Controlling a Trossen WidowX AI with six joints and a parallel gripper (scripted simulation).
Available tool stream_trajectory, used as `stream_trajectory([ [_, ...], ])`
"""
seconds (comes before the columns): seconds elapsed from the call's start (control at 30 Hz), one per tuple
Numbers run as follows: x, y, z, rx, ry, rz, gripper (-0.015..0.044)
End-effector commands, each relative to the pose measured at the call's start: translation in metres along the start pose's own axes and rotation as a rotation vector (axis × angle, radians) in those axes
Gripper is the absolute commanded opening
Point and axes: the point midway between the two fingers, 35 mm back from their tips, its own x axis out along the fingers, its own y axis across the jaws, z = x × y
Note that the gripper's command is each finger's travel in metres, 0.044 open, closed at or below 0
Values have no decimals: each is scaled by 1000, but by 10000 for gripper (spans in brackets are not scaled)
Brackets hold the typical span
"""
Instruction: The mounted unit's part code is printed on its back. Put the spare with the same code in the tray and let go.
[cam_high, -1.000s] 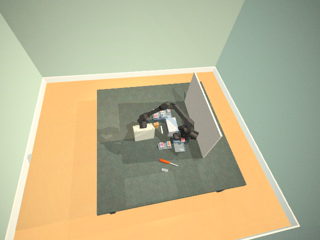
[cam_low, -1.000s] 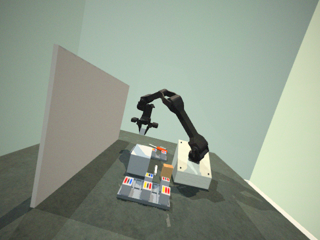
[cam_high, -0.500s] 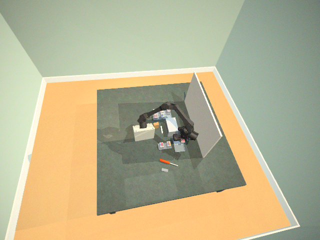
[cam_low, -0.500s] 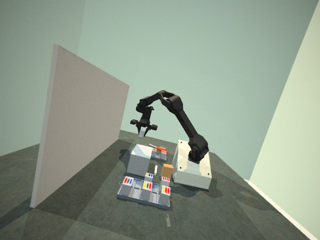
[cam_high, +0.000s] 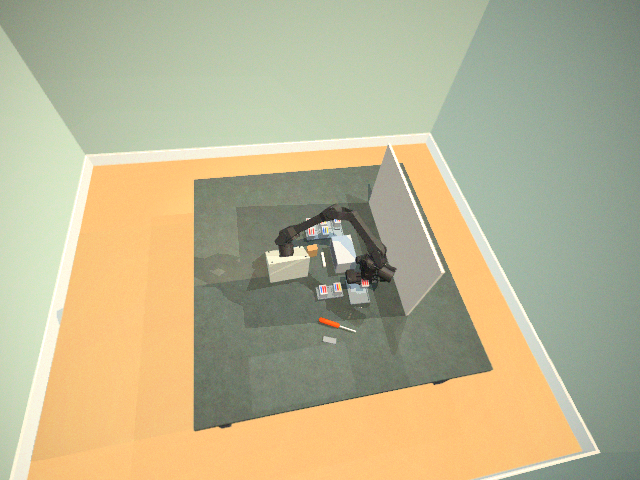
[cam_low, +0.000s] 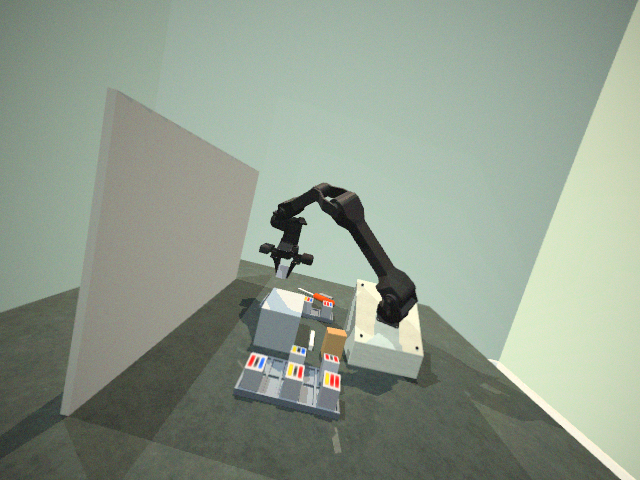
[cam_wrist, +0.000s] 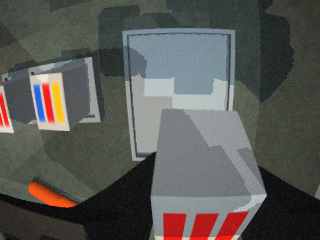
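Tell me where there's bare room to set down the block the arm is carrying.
The tray under the gripper shows bare floor inside its rim. The held block, marked with three red stripes, hangs over its near edge. Left is crowded: a striped spare, then the orange screwdriver.

No readable text or numbers we can find, only colour-bar codes, three red bars on the held spare (cam_wrist: 206, 183), blue-red-yellow bars on a neighbouring spare (cam_wrist: 51, 102), remaining labels too small
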Motion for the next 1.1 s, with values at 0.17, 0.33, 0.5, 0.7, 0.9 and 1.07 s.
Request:
stream_trajectory([
  [0.17, 10, 0, 1, 5, -6, -4, 0],
  [0.33, 16, 0, 1, 5, -6, -4, 0],
  [0.5, 21, 0, 1, 5, -7, -4, 0],
  [0.7, 28, 0, 1, 5, -7, -4, 0],
  [0.9, 34, 1, 2, 5, -7, -4, 0],
  [1.07, 39, 1, 2, 5, -8, -4, 0],
])
